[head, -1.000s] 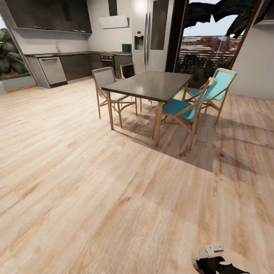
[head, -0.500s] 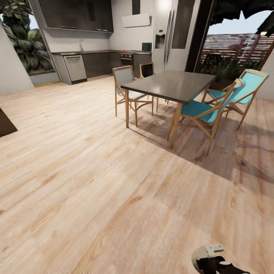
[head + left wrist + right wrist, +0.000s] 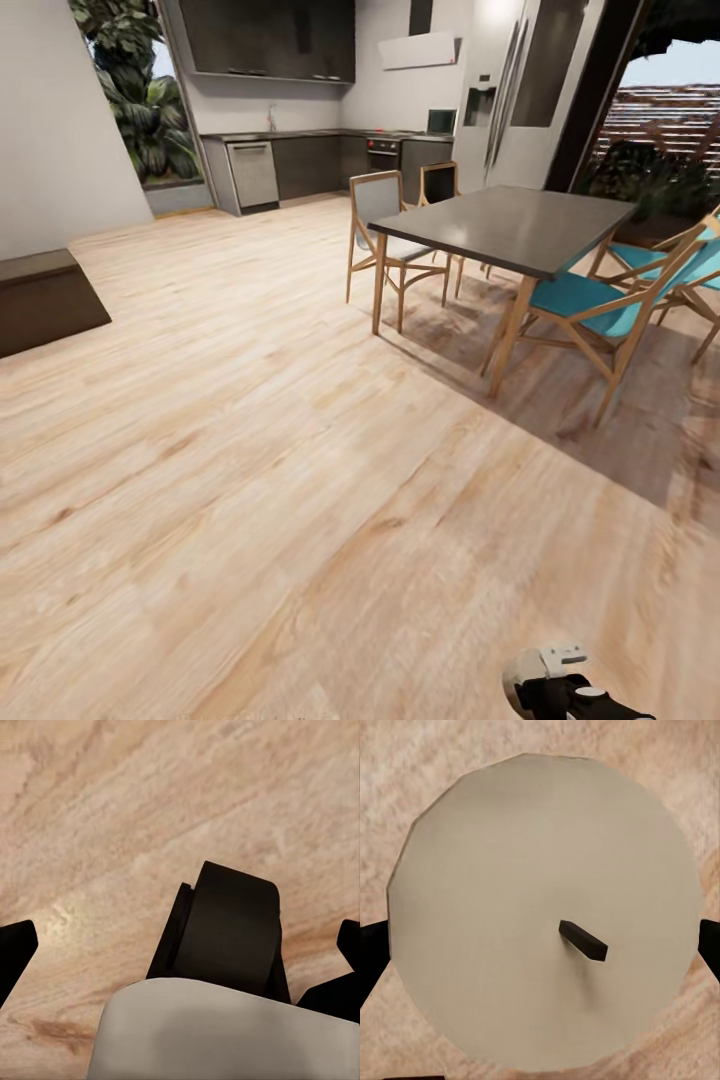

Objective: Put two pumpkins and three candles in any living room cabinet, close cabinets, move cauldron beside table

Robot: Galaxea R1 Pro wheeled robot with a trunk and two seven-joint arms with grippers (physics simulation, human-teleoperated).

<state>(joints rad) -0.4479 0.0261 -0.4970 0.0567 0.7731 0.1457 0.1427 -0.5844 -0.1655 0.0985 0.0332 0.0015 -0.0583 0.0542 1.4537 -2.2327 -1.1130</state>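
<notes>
In the right wrist view a beige candle (image 3: 510,870) with a flat round top and a short dark wick sits between the two dark fingertips of my right gripper (image 3: 540,945), which is shut on it above the wooden floor. My left gripper (image 3: 180,945) is open, its dark fingertips wide apart with nothing between them, over a black wheel of my base. A corner of a low dark-brown cabinet (image 3: 45,295) shows at the left edge of the head view. Part of my right arm (image 3: 560,685) is at the bottom right. The pumpkins and the cauldron are out of view.
A dark dining table (image 3: 510,228) with wooden chairs, some with teal seats (image 3: 585,298), stands at the right. A kitchen counter (image 3: 300,165) and a fridge (image 3: 530,90) line the far wall. Pale wooden floor (image 3: 250,450) stretches between me and them.
The whole head view has swung left, so the camera turned: the table now sits further right in the picture and the dark cabinet corner has come in at the left.
</notes>
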